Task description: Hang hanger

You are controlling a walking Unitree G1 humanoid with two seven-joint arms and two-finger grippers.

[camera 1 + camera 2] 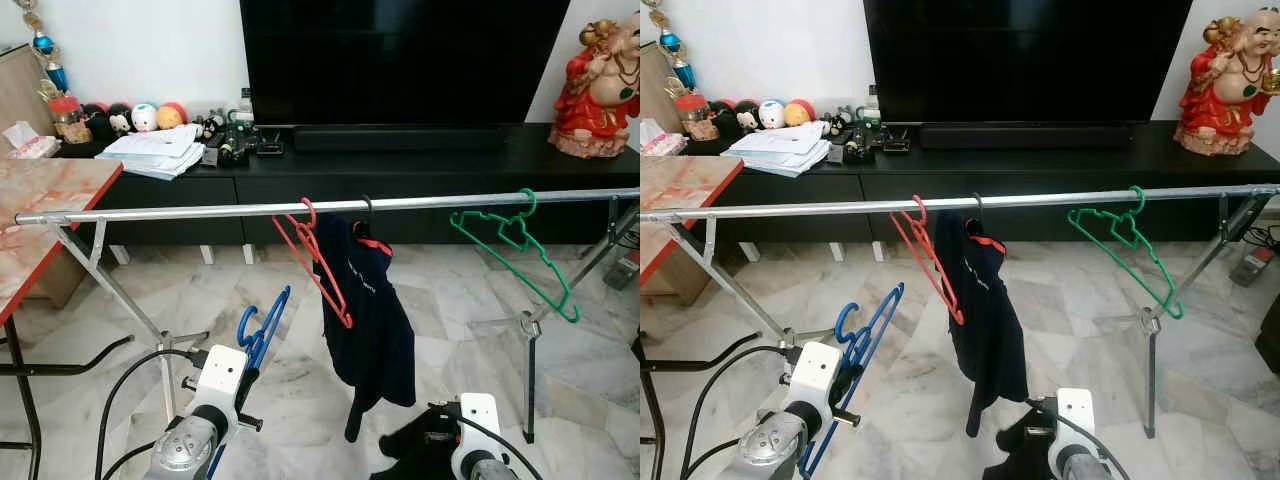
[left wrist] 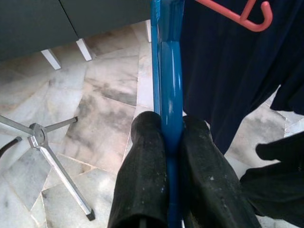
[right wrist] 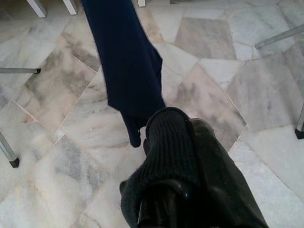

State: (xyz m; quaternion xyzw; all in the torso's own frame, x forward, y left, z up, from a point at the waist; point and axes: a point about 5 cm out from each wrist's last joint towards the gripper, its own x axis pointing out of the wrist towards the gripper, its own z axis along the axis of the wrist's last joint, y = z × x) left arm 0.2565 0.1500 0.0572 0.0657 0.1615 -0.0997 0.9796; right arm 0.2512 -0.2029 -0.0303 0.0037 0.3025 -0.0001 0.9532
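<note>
**Blue hanger pinched in the left gripper, below the rail**

The left gripper is clamping its two black fingers tight against either side of the blue hanger, with the plastic running straight up between them. That hanger is sitting low, under the silver rail and apart from it, its hook curling just above the white wrist block of the left arm. The right gripper is closing around a piece of dark knitted cloth, which is bunching over its fingers near the marble floor.

On the rail, a red hanger is hanging tilted just beside a navy garment, which is draping from its own hanger. A green hanger is hanging well apart from them, toward the rail's right end. Behind the rack, a black TV cabinet is carrying a large dark screen, a red figurine and a stack of papers.
</note>
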